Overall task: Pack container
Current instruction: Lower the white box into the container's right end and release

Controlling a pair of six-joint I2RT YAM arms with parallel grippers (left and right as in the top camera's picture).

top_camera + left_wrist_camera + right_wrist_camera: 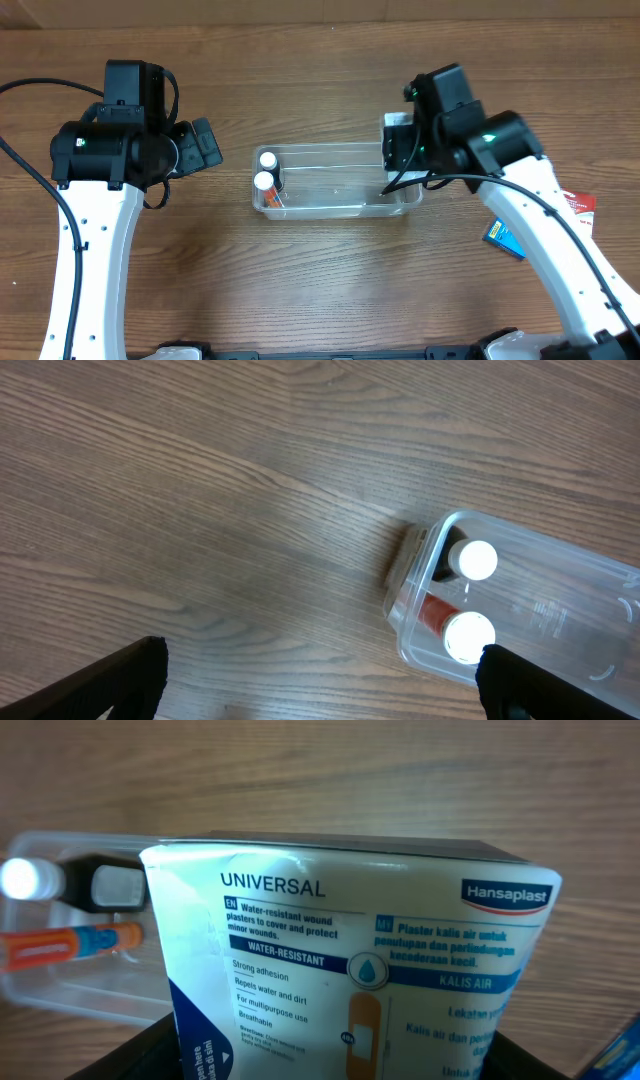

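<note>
Grip status: your right fingers (398, 152) are pinching a white-and-blue cardboard plaster box (350, 980) over the right end of the clear plastic rectangular container (340, 212), which is sitting mid-surface (320, 290) holding two white-capped bottles (266, 181); your left fingers (130, 680) are hovering spread near its left end.

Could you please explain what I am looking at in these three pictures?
These are two robot arms at a wooden table, each ending in a two-finger gripper. One picture looks down from above; the other two come from cameras on the wrists. A clear container holds two white-capped bottles at its left end. The left gripper is open and empty. The right gripper holds a Hansaplast plaster box over the container's other end. A blue packet and a red-and-white packet lie beside the right arm.
</note>
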